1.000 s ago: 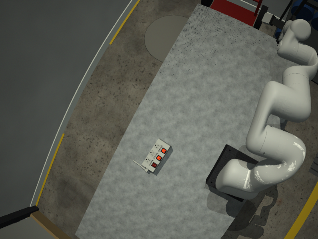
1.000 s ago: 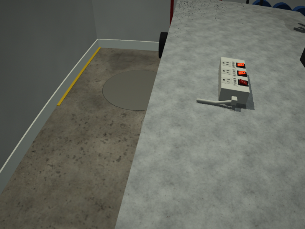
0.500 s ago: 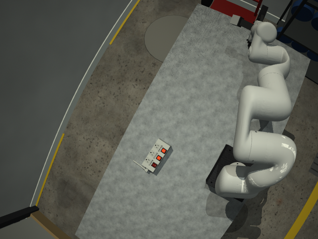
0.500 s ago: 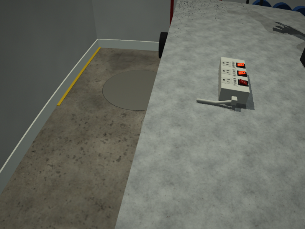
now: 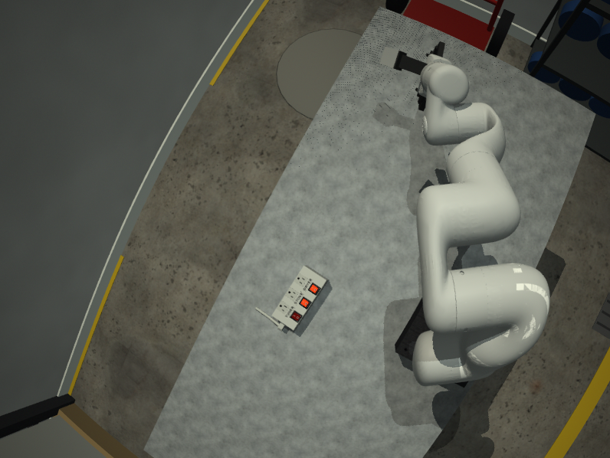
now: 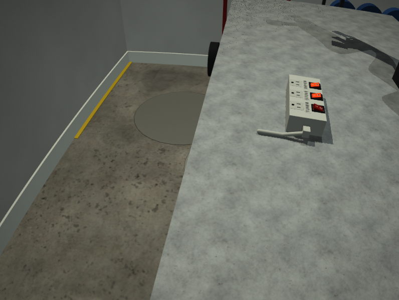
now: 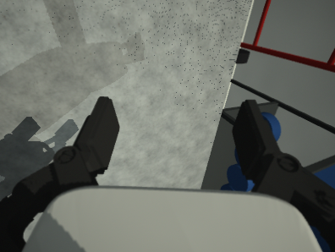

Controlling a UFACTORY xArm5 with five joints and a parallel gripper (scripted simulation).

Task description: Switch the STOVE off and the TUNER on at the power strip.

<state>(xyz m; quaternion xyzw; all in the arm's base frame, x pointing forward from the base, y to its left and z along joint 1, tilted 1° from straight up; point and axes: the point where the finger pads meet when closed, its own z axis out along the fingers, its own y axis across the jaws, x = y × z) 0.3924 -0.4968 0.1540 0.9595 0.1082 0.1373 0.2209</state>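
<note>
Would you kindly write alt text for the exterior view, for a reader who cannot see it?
A white power strip lies flat on a grey table, with three red switches in a row along its right side and a short cord stub pointing left. The nearest switch looks darker than the other two. No arm is visible, only its shadow at the far end.

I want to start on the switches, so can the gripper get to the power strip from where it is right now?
Probably yes: the open gripper is far off near the table's far end, but nothing stands between it and the power strip.

The power strip [image 5: 301, 299] lies flat on the table [image 5: 345, 162], well apart from the pincer [image 5: 427, 73].
</note>
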